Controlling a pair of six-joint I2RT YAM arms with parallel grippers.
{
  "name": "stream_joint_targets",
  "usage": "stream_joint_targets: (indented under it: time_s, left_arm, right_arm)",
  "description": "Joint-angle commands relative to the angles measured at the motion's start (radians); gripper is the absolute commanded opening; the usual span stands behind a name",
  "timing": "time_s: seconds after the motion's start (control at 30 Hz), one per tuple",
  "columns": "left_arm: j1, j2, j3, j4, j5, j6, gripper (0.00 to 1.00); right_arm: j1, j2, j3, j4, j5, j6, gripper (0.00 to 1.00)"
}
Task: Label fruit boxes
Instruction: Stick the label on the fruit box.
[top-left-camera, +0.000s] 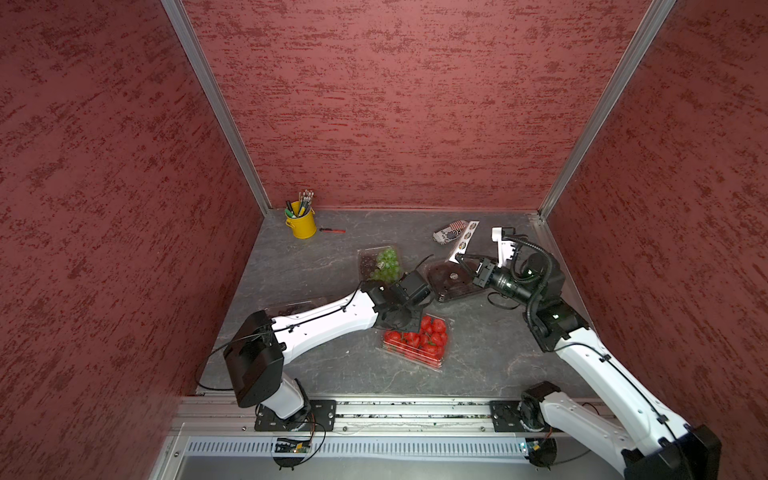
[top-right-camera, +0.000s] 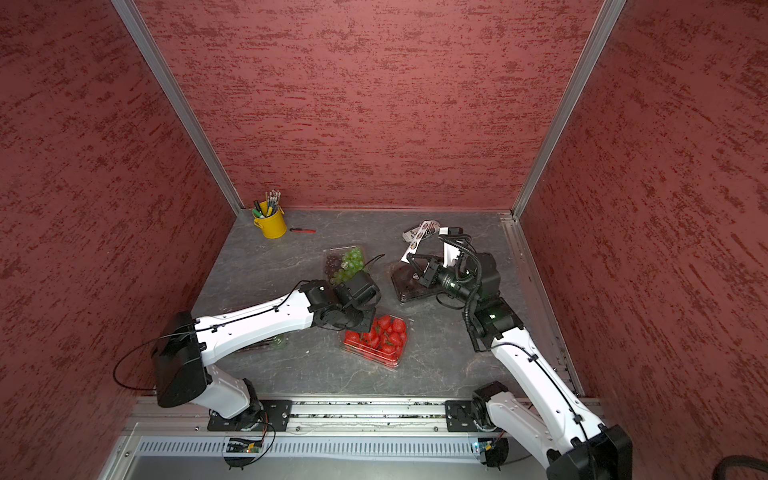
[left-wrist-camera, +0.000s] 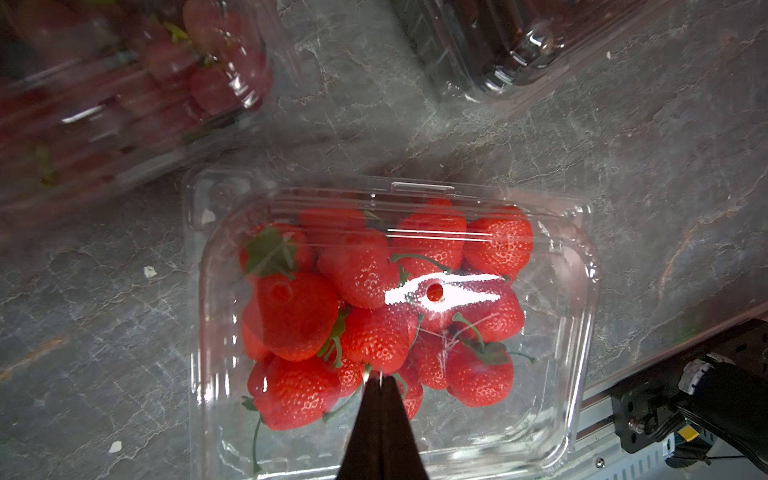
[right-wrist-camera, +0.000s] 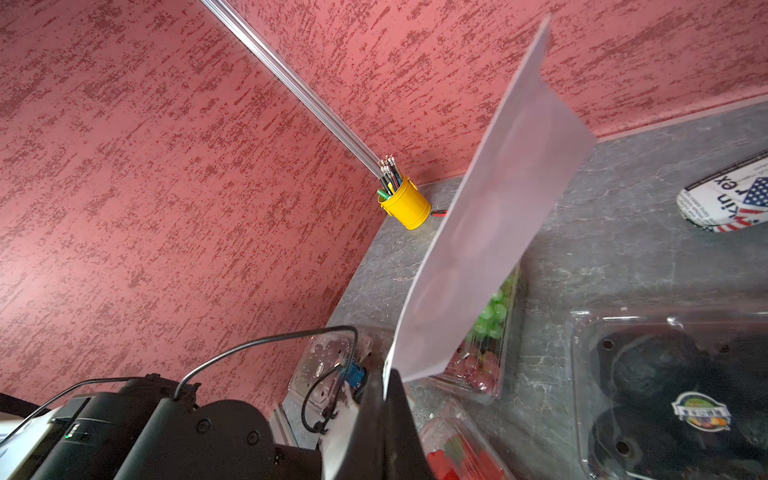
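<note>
Left wrist view: strawberry box is seen on the grey stone-look table, directly under the left gripper, jaws pressed together, nothing held. Sticker sheet is pinched by the right gripper at the dark-fruit box. Grape box lies farther back; a yellow bucket of pens stands by the red walls.

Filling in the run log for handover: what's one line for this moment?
left gripper: shut, over strawberry box | right gripper: shut on sticker sheet | dark fruit box: labelled

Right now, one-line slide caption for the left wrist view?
Left gripper, jaws shut, over the closed strawberry box on the grey table.
</note>
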Motion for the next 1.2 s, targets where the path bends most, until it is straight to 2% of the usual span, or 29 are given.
stream_joint_targets:
  time_s: [0.0, 0.5, 0.57, 0.8, 1.17]
  left_arm:
    - [-0.011, 0.017, 0.032, 0.003, -0.004, 0.017, 0.00]
    - [-0.019, 0.059, 0.033, 0.024, 0.032, 0.014, 0.01]
    - [-0.018, 0.059, 0.027, 0.025, 0.034, 0.014, 0.03]
    - [-0.016, 0.064, 0.012, 0.036, 0.057, 0.007, 0.23]
    - [-0.019, 0.038, -0.017, 0.066, 0.103, -0.007, 0.24]
  right_arm:
    - [-0.011, 0.000, -0.009, 0.015, -0.010, 0.011, 0.00]
    - [-0.013, 0.004, -0.018, 0.030, -0.019, 0.022, 0.00]
    - [-0.013, 0.003, -0.019, 0.032, -0.019, 0.023, 0.00]
    - [-0.015, 0.007, -0.017, 0.037, -0.021, 0.026, 0.00]
    - [-0.015, 0.011, -0.021, 0.043, -0.022, 0.032, 0.00]
